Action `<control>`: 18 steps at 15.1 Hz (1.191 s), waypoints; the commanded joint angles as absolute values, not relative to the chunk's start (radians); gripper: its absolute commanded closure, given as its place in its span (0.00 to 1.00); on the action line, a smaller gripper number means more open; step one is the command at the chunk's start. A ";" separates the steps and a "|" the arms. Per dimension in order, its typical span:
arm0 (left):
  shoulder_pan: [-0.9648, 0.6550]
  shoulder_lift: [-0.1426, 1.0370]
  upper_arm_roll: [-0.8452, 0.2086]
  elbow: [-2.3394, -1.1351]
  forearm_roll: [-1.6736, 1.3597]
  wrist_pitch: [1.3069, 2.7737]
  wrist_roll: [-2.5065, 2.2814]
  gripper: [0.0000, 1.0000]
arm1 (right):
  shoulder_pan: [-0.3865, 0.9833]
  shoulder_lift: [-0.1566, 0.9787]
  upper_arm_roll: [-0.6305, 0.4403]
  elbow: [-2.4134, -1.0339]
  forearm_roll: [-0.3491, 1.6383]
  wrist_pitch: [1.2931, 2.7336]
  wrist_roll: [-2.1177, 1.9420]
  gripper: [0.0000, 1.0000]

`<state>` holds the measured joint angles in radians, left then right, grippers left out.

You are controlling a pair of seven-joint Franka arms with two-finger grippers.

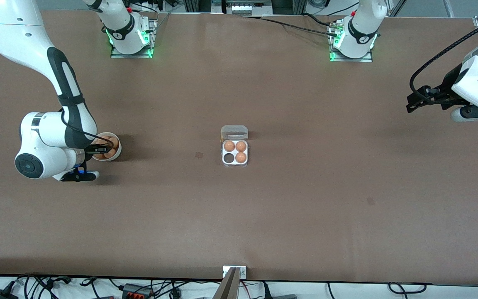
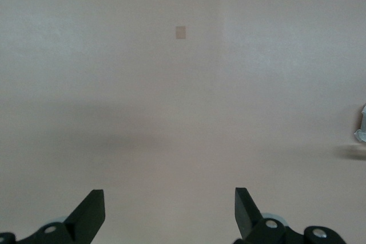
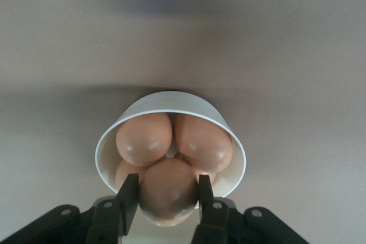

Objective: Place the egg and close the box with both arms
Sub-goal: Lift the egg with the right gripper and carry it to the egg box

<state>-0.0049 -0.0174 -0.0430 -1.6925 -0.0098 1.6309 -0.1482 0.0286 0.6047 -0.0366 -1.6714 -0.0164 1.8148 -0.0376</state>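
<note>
Even, bright light; soft shadows; sharp pictures.

eggs [image 3: 167, 190] orange-brown | bowl [image 3: 171, 102] white | box [image 1: 235, 153] clear, whitish tray | table [image 1: 305, 199] brown

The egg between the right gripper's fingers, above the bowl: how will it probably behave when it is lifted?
The egg looks smooth and rounded, so it may slip or turn between the right gripper's narrow fingers. Its shell is probably fragile; a hard squeeze could crack it. If released on the flat table, it would likely roll, unlike in the white bowl or the box.
</note>
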 commanded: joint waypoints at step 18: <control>0.003 -0.005 -0.052 -1.667 -0.028 1.626 -0.147 0.00 | 0.423 0.676 -0.003 -1.361 0.080 2.051 0.242 1.00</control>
